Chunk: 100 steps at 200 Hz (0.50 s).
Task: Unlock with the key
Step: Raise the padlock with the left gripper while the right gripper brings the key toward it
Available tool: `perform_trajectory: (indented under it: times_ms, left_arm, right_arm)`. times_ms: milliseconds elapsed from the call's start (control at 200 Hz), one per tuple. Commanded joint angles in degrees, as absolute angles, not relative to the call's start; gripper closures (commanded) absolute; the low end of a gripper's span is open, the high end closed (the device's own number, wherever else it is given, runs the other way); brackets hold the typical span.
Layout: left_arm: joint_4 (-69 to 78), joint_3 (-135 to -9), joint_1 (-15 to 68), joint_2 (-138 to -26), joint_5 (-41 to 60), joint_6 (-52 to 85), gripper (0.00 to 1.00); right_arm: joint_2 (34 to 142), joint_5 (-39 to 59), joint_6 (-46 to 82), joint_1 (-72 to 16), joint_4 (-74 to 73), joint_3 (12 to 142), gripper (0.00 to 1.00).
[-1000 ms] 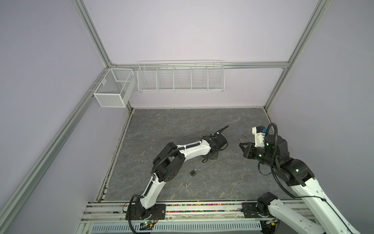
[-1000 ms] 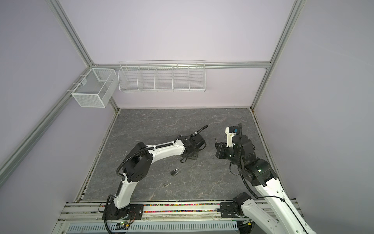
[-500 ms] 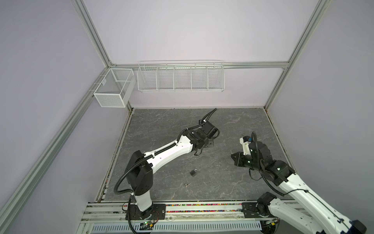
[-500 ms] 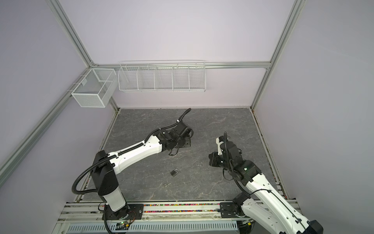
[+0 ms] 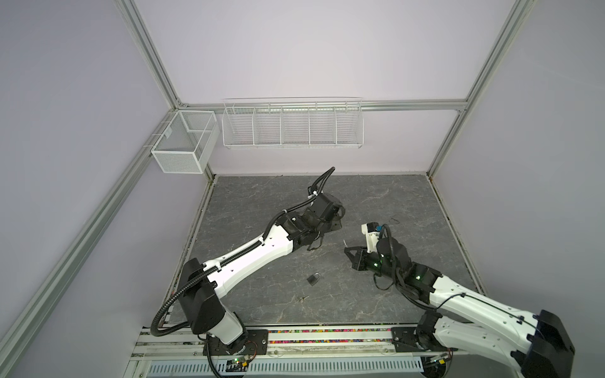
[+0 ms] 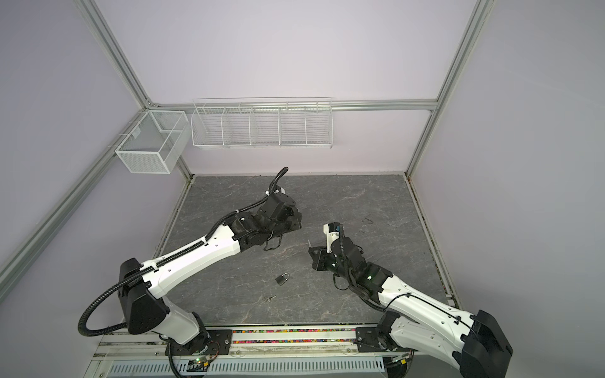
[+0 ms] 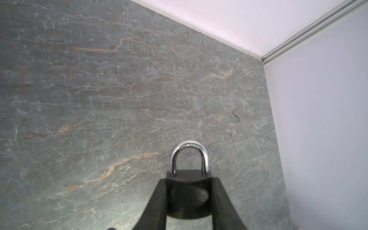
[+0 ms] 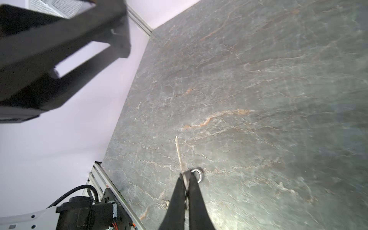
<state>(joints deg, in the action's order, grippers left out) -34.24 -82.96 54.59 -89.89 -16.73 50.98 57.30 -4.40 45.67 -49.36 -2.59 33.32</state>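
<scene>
In the left wrist view a black padlock (image 7: 189, 195) with a silver shackle (image 7: 189, 154) sits clamped between the fingers of my left gripper (image 7: 190, 180), shackle pointing outward. In both top views that gripper (image 5: 337, 224) (image 6: 296, 222) hovers mid-floor and hides the lock. My right gripper (image 8: 187, 176) is shut on the key, whose thin blade (image 8: 179, 153) sticks out past the fingertips. In both top views it (image 5: 347, 253) (image 6: 311, 258) sits right of and nearer than the left gripper, a gap apart, with the key (image 5: 345, 243) pointing up.
A second small padlock (image 5: 313, 279) (image 6: 282, 279) lies on the grey stone floor nearer the front, with a small loose key (image 5: 302, 298) beside it. A wire rack (image 5: 293, 122) hangs on the back wall and a mesh basket (image 5: 183, 144) on the left wall.
The left arm has risen well up and carried the padlock slightly back and left. The right gripper has come down, leftward and toward the front with the key. Both grips are unchanged.
</scene>
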Motion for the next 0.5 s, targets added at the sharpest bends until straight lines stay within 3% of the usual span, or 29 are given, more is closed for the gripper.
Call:
perform_trajectory:
  times_ms: [0, 200, 495]
  left_arm:
    - [-34.1, -82.8, 54.7, -88.7, -18.2, 54.1, 1.00]
    - [-34.3, -82.2, 54.8, -88.1, -16.6, 54.1, 1.00]
    - [-33.8, -80.3, 54.8, -87.4, -15.3, 52.5, 1.00]
  right_arm:
    - [59.0, -9.7, 47.6, -51.5, -13.0, 33.2, 0.93]
    - [64.1, -8.1, 46.9, -51.7, -19.8, 35.2, 0.93]
    - [66.5, -8.3, 46.6, -51.2, -16.6, 39.2, 0.93]
